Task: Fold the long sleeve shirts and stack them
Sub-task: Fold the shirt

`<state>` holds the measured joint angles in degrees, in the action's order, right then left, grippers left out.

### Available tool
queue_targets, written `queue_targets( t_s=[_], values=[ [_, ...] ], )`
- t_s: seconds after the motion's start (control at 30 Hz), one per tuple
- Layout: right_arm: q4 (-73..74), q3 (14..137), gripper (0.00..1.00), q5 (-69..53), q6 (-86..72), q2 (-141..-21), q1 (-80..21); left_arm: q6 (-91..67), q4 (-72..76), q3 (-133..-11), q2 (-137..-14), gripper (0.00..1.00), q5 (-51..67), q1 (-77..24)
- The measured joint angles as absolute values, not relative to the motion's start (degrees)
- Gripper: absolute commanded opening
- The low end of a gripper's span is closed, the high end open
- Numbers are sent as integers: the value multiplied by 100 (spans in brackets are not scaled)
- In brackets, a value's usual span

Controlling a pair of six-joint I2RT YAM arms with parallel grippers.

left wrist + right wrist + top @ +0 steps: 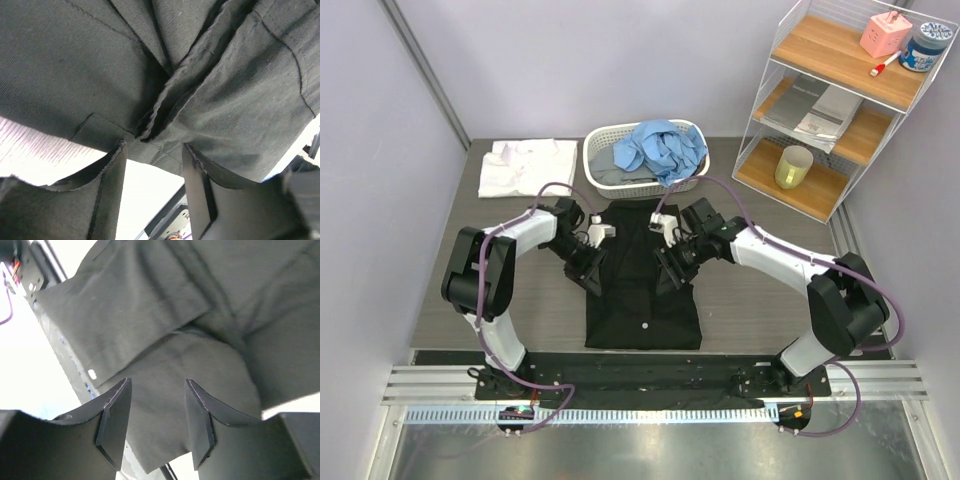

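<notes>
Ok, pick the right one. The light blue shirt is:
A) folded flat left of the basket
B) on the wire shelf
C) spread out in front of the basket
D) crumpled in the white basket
D: the light blue shirt lies bunched up in the white slatted basket. The white shirt is the folded one to its left, and the black shirt is spread in front.

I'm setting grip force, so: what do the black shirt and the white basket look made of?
Black shirt: matte woven cloth, likely cotton; the left wrist view shows a twill-like weave and stitched seams. White basket: seemingly moulded plastic, smooth and slightly glossy, with slatted walls.
</notes>
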<state>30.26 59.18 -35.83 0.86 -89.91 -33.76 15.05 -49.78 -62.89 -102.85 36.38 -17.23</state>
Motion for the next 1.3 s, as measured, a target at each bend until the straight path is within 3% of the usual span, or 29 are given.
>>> queue_targets(
  t_s=[0.13,0.33,0.53,0.57,0.67,0.9,1.3],
  values=[
    [3020,5837,51,-3544,204,-8836,-3555,1516,-4965,-6289,-10313,32,3756,-1723],
    [3046,5795,51,-3389,360,-8836,-3503,1444,-4943,-6283,-10272,2,3942,-1710],
    [3050,5706,51,-3376,495,-8720,-3516,1328,-4947,-6252,-9839,0,3920,-1520],
    [3052,5669,51,-3374,528,-8654,-3529,1332,-5002,-6252,-9732,4,3896,-1463],
    [3052,5655,51,-3374,593,-8556,-3616,1385,-5096,-6252,-9539,34,3822,-1378],
    [3085,5655,51,-3361,696,-8538,-3745,1358,-5085,-6263,-9725,46,3813,-1380],
    [3218,5559,52,-3361,805,-8468,-3745,1203,-4696,-6265,-10464,45,4016,-1531]
  ],
)
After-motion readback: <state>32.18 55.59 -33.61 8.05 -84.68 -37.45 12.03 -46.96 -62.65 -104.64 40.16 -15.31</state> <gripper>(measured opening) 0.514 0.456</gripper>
